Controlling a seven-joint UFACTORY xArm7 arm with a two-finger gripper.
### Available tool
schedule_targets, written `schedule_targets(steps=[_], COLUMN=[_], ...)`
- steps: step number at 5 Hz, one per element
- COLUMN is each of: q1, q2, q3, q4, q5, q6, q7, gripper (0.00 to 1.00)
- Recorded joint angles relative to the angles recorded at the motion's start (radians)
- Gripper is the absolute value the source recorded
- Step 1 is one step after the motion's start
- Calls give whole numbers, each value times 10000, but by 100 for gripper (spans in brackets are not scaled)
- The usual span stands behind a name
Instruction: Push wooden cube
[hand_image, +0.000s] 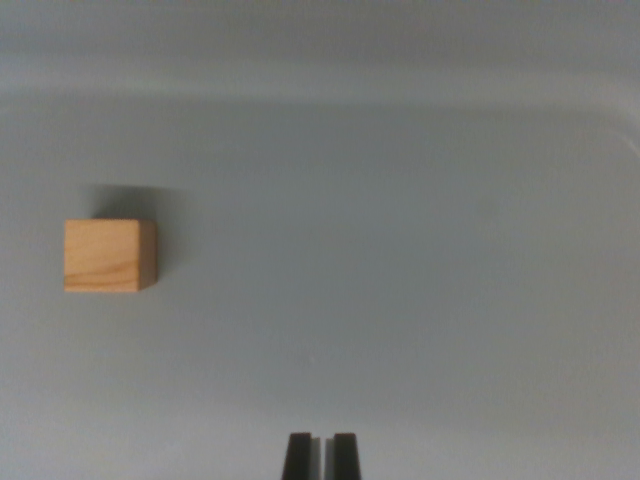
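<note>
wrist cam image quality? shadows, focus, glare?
Wrist view: soft and slightly blurred overall; the wooden cube casts a dim shadow upward and to its right; no glare on the grey surface; the pincer tips at the bottom edge look dark, open.

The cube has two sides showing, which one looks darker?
The narrow side facing the wrist view's right is darker, in shade. The wide face of the cube is lighter wood with grain lines. The gripper sits apart at the bottom, fingers spread.

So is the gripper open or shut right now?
Open: the gripper shows its two dark fingertips spread, holding nothing, apart from the wooden cube.
</note>
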Motion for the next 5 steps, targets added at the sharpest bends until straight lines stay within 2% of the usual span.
schedule_targets(steps=[1, 2, 3, 4, 5], q1=[93, 93, 192, 192, 289], q2=[173, 173, 355, 355, 536], q3=[66, 66, 136, 136, 205], q4=[-276, -276, -568, -568, -857], q5=[-34, -34, -70, -70, -106], q6=[-411, -411, -846, -846, -1277], q7=[156, 156, 322, 322, 485], gripper=[0, 0, 0, 0, 0])
